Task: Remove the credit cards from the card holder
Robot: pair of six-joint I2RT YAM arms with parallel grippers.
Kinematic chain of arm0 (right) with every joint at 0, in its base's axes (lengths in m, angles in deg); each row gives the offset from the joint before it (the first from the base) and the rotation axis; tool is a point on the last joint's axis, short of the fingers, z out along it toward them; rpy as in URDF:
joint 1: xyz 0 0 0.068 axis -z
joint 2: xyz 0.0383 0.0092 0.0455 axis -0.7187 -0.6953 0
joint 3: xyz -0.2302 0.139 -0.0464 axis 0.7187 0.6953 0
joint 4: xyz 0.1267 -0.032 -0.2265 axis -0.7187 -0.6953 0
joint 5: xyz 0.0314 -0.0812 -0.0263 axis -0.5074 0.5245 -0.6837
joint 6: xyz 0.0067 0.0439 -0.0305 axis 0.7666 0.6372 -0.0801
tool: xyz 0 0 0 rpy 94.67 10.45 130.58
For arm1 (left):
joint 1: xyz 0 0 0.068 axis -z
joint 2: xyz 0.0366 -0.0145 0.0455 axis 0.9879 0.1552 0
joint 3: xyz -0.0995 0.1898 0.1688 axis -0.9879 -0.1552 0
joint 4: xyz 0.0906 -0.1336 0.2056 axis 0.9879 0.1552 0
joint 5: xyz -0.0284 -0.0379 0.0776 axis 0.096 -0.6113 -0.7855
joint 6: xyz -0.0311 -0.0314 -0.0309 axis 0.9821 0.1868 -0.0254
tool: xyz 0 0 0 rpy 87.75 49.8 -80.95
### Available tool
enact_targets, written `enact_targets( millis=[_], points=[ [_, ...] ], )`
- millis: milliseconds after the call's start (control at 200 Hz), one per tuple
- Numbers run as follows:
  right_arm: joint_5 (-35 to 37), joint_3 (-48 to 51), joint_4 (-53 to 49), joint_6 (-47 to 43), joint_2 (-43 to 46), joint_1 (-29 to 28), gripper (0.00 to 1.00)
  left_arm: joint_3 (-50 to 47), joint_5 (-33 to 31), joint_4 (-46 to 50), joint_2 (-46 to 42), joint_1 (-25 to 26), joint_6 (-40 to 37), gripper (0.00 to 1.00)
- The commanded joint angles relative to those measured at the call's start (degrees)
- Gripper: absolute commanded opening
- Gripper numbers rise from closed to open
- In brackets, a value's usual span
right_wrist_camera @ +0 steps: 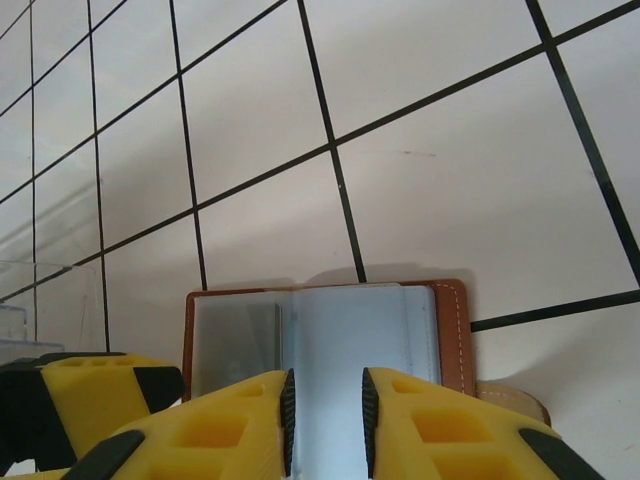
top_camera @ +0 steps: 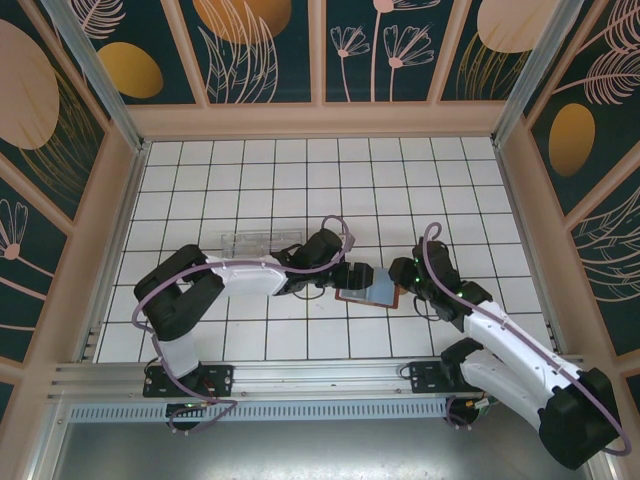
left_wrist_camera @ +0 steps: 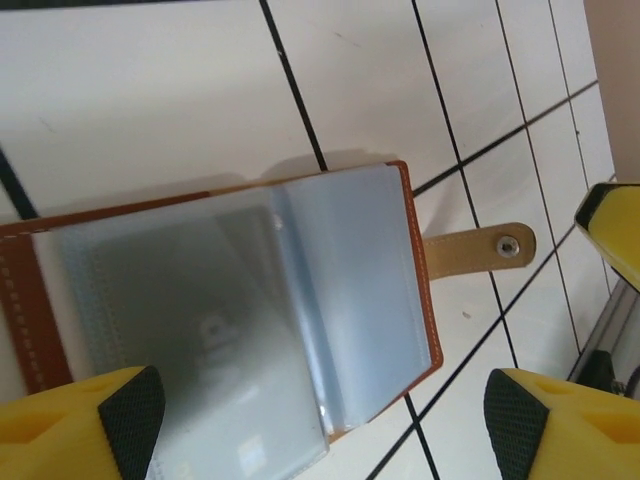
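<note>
The card holder (top_camera: pixel 372 287) lies open on the white tiles between my two grippers, brown outside with blue-grey clear sleeves (left_wrist_camera: pixel 250 310) inside. Its snap strap (left_wrist_camera: pixel 485 248) sticks out to the side. A grey credit card (right_wrist_camera: pixel 235 345) shows faintly through one sleeve. My left gripper (left_wrist_camera: pixel 325 420) is open wide just above the holder, with one finger (left_wrist_camera: pixel 130 415) over the sleeves and the other over bare tile. My right gripper (right_wrist_camera: pixel 327 425) hovers over the middle sleeve, its jaws a narrow gap apart with nothing pinched between them.
A clear plastic box (top_camera: pixel 262 240) lies on the tiles behind the left arm, and its corner (right_wrist_camera: pixel 20 320) is close to the holder. Patterned walls enclose the tiled floor (top_camera: pixel 300 180). A metal rail (top_camera: pixel 300 380) runs along the near edge.
</note>
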Motion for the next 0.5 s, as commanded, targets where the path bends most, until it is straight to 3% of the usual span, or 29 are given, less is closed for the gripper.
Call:
enact_targets(
  millis=[0, 495],
  points=[
    [-2.89, 2.30, 2.39, -0.14, -2.85, 0.17, 0.27, 0.49, -3.77, 3.76, -1.50, 0.38, -1.52, 0.86],
    [-2.91, 6.39, 6.61, 1.47, -8.83, 0.05, 0.27, 0.95, 2.19, 1.91, 2.81, 0.35, -0.48, 0.85]
  ],
)
